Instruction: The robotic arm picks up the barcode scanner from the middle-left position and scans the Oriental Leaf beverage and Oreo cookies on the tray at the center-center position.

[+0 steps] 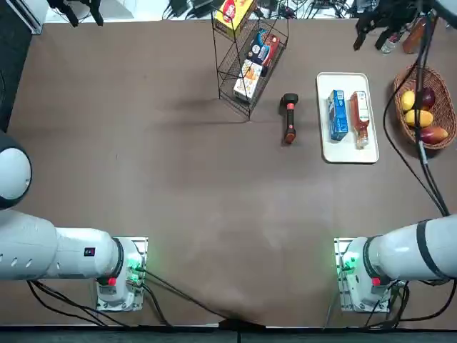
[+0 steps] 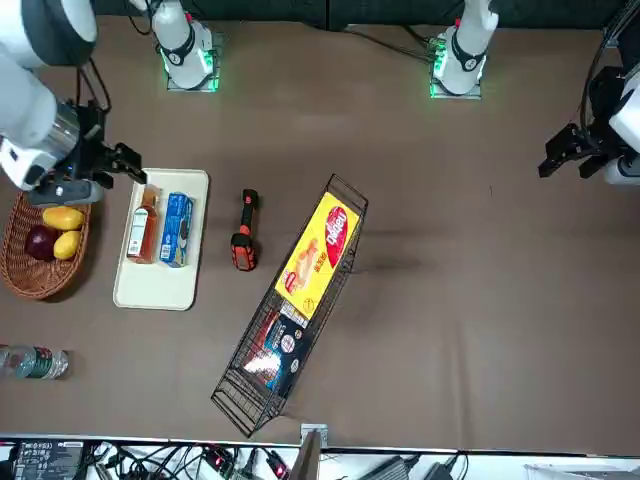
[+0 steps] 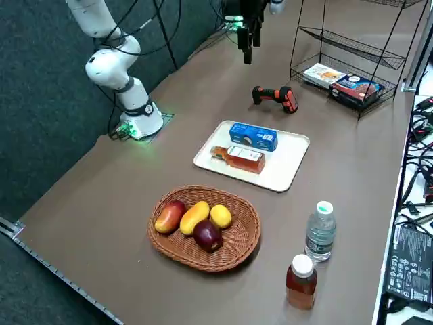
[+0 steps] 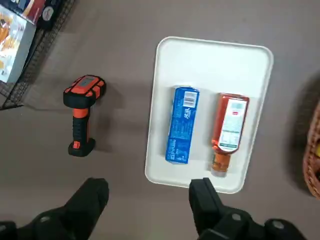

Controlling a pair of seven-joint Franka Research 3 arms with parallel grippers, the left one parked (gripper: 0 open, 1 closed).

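Currently: scanner on the table, right gripper wide and unladen above

The right gripper [image 4: 149, 192] is held over the table, its two fingers spread far apart with nothing gripped between them. And the barcode scanner [image 4: 82, 116]? It is seen lying on the bare tabletop [image 1: 193, 186], apart from the pincer, between the wire rack [image 1: 250, 64] and the white tray [image 1: 348, 118]. In the top view, its black head is pointed toward the far edge, its handle end toward the arm bases. Over on the tray, two items are carried side by side: the blue Oreo pack [image 1: 338, 115] nearer the scanner, the Oriental Leaf bottle [image 1: 360, 119] on the far side, laid flat. Beyond the tray, fruit is held in the wicker basket [image 3: 204, 228].
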